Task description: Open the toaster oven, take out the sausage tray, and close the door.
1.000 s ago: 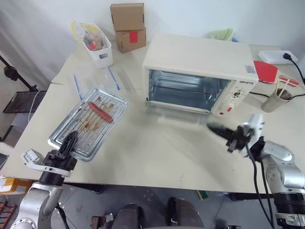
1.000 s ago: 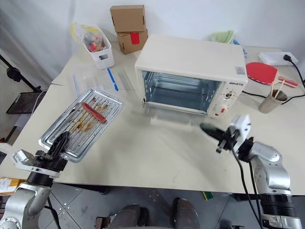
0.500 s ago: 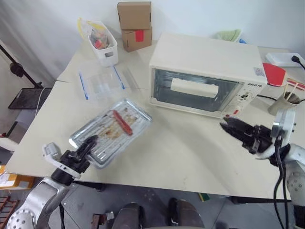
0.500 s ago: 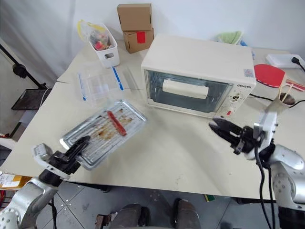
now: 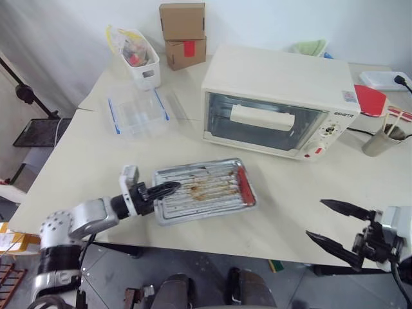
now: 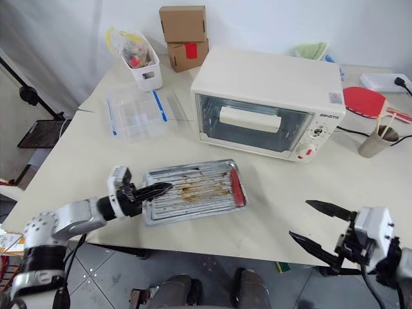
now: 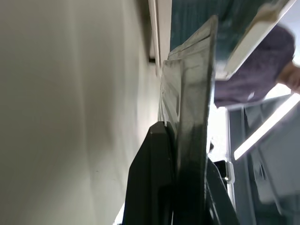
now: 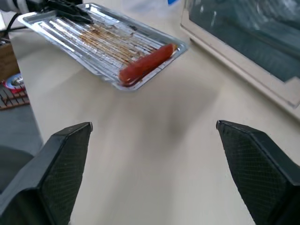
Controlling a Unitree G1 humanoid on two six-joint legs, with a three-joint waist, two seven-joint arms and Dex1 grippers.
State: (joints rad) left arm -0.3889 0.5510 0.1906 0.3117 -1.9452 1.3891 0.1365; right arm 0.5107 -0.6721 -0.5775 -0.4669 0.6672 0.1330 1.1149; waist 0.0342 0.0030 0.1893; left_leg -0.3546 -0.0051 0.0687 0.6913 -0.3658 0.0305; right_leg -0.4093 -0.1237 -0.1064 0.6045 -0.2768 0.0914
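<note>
Door [image 5: 265, 123] | we find it shut on the oven [image 5: 280, 100] | tray [image 5: 205, 190] near counter [image 5: 290, 193] front edge, long axis along it, sausage [image 5: 242, 182] at far end | left gripper [image 5: 161, 189] clamped on tray's near rim | right gripper [image 5: 335, 225] wide open, empty, well apart.
</note>
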